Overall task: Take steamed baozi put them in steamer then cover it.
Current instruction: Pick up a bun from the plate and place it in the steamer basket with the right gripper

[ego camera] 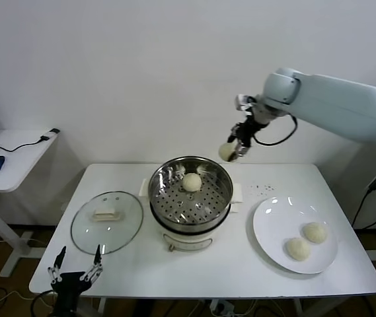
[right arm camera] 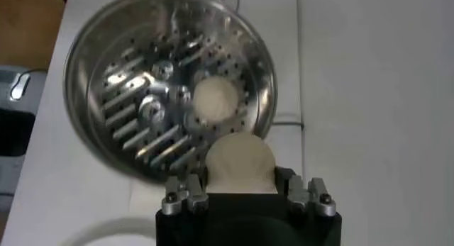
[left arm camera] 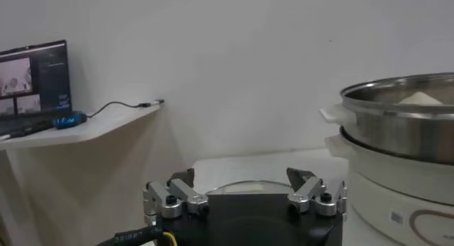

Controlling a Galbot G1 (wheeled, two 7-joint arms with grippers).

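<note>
The steel steamer [ego camera: 174, 198] stands mid-table on its cream pot base, with one baozi [ego camera: 191, 181] inside near its far side. My right gripper [ego camera: 230, 152] is shut on a second baozi [ego camera: 226, 152] and holds it in the air beyond the steamer's far right rim. In the right wrist view this baozi [right arm camera: 239, 162] sits between the jaws, above the steamer [right arm camera: 120, 63] and its baozi [right arm camera: 213, 101]. Two more baozi [ego camera: 306, 240] lie on the white plate [ego camera: 273, 221]. The glass cover [ego camera: 106, 221] lies flat left of the steamer. My left gripper [ego camera: 75, 271] is open at the table's front left edge.
A side table [ego camera: 16, 155] with a laptop, mouse and cable stands at the far left. The right arm reaches in from the upper right, above the plate. In the left wrist view the steamer [left arm camera: 401, 120] rises to the right and the cover's rim [left arm camera: 248, 187] lies ahead.
</note>
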